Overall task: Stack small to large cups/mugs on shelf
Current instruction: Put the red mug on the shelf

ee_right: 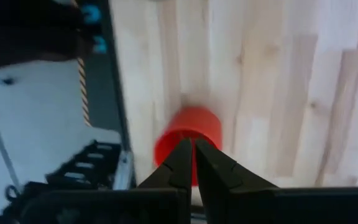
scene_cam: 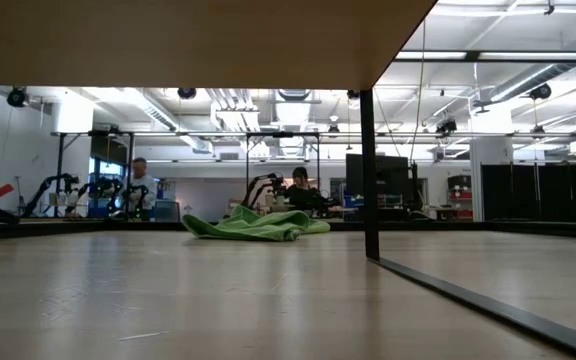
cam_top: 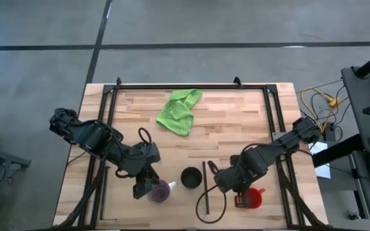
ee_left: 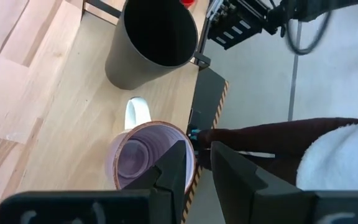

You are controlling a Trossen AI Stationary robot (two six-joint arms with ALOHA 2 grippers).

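Observation:
The translucent purple cup [cam_top: 161,191] with a whitish handle [ee_left: 135,112] stands near the table's near edge. My left gripper [cam_top: 148,187] is above its rim, also seen in the left wrist view [ee_left: 199,158]. The black handleless cup [cam_top: 190,177] stands upright just right of it, on its base. My right gripper [cam_top: 239,197] is above the red mug [cam_top: 255,198], with its fingers almost together [ee_right: 193,146]. The shelf's wood surface [cam_top: 236,122] lies between thin black bars. The low view shows no cup and no gripper. My left gripper holds nothing, with both fingers above the purple cup. The fingers come slanting down from the table's left. The cup is upright. My right gripper is shut at the red mug [ee_right: 188,134], at the end of the mug nearest the wrist camera. The fingertips [ee_right: 180,163] hide any place of contact, so which part they have, if any, cannot be told. The fingers come slanting from the table's far right side.
A bright green cloth [cam_top: 180,110] lies crumpled at the far middle of the wood surface. A black frame bar [cam_top: 205,186] runs between the black cup and my right gripper. A person's white clothing [ee_left: 340,155] shows beyond the table's near edge.

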